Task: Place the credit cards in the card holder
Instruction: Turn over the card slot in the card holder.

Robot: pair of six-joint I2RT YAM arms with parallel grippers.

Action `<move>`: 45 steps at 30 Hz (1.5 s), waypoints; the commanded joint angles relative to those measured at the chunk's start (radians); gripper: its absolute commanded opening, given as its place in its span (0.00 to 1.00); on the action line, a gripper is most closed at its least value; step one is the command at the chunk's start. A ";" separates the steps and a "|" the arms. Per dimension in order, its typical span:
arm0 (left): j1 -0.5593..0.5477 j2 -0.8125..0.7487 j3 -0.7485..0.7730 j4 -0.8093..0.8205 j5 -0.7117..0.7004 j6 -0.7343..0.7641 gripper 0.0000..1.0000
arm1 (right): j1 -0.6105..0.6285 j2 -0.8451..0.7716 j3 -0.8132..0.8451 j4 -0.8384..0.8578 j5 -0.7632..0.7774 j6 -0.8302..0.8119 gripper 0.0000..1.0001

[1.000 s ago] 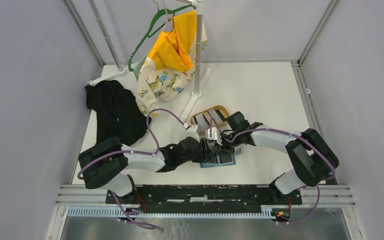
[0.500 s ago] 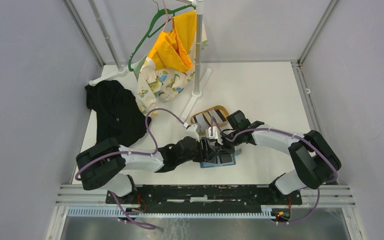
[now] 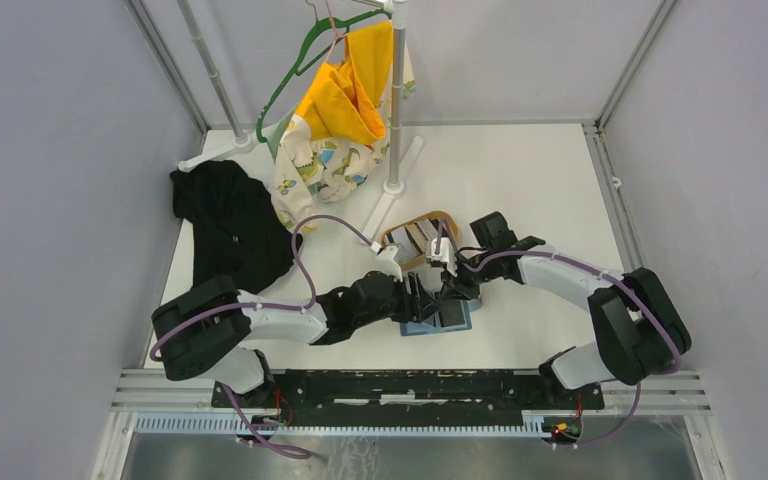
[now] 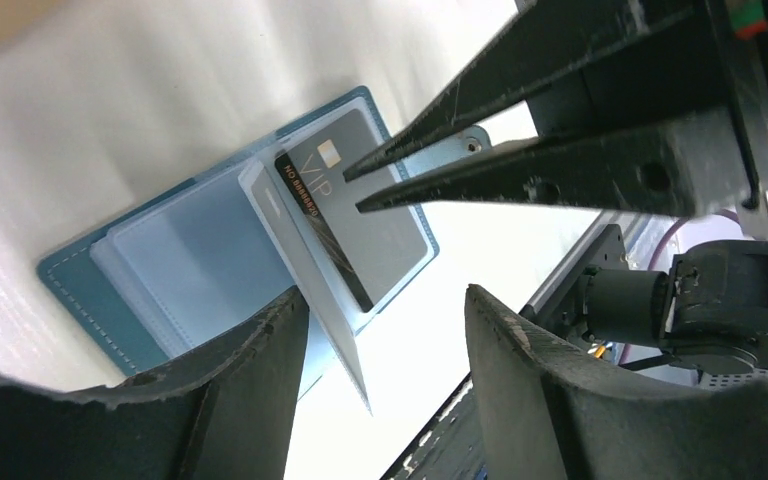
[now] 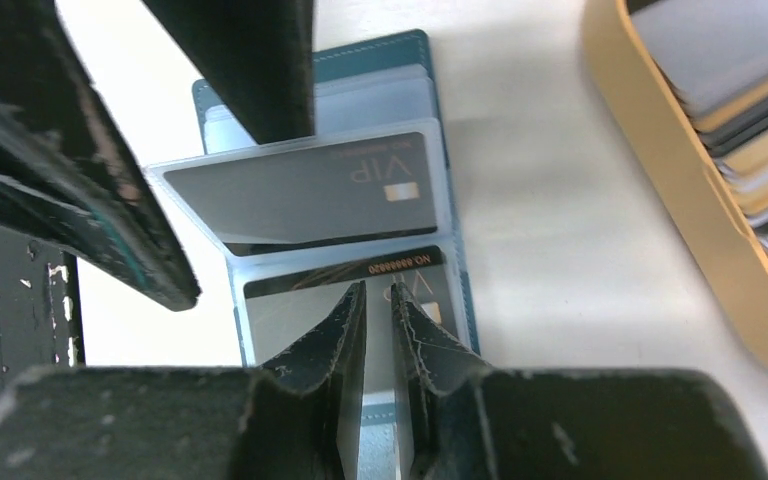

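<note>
Top external view: both arms are seen meeting over one spot on the white table (image 3: 520, 180).

On the left, the left gripper (image 4: 382, 292) is held wide apart and nothing is clamped in it. A clear plastic sleeve (image 4: 345, 370) stands up between its fingers. Whether the sleeve is touched cannot be told.

Under both grippers, the small teal-blue folding card holder (image 4: 70, 288) is laid open and flat on the table. Two dark cards marked VIP are already tucked into its clear pockets. In the right wrist view, the first dark card (image 5: 300, 190) is seen in the upper pocket. The second dark card (image 5: 310, 275) is seen in the lower pocket, with a thin black strip left poking out. The long side of each card is laid across the right gripper's fingers, not along them.

The right gripper (image 5: 378, 288) is placed right over the second dark card. Its fingers are only a thin gap apart, and nothing is seen pinched between them.

Further right, the oval tan wooden tray (image 5: 660, 200) is found near the card holder, with bare table between them. The rest of the credit cards (image 5: 750, 130) are stacked in it like slanted stripes.

The next card is most likely to be fetched from this tray. The tray lies on the right gripper's side, so the right arm is judged to be the nearer one.
</note>
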 commanded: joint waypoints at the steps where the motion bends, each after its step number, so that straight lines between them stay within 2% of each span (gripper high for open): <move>1: -0.005 0.025 0.040 0.083 0.031 -0.006 0.65 | -0.045 -0.027 0.033 0.014 -0.041 0.044 0.20; 14: -0.010 0.125 0.077 0.201 0.107 0.006 0.70 | -0.150 -0.057 0.034 0.011 -0.072 0.061 0.20; 20: -0.019 0.173 0.098 0.238 0.142 0.007 0.78 | -0.171 -0.062 0.036 0.011 -0.077 0.065 0.20; 24: -0.019 0.206 0.108 0.268 0.161 0.002 0.79 | -0.187 -0.063 0.034 0.013 -0.083 0.068 0.21; 31: -0.019 0.178 0.089 0.306 0.165 0.031 0.80 | -0.213 -0.063 0.037 0.012 -0.103 0.071 0.21; 36: -0.020 0.075 0.050 0.262 0.105 0.123 0.80 | -0.249 -0.082 0.037 0.008 -0.137 0.060 0.21; 39: -0.020 -0.032 0.034 0.172 0.004 0.215 0.80 | -0.263 -0.118 0.043 -0.011 -0.172 0.008 0.22; 43: -0.020 -0.176 0.061 0.011 -0.174 0.371 0.82 | -0.263 -0.198 0.038 0.056 -0.192 0.010 0.31; 45: -0.018 -0.225 0.094 -0.067 -0.272 0.447 0.91 | -0.264 -0.226 0.068 0.113 -0.182 0.059 0.39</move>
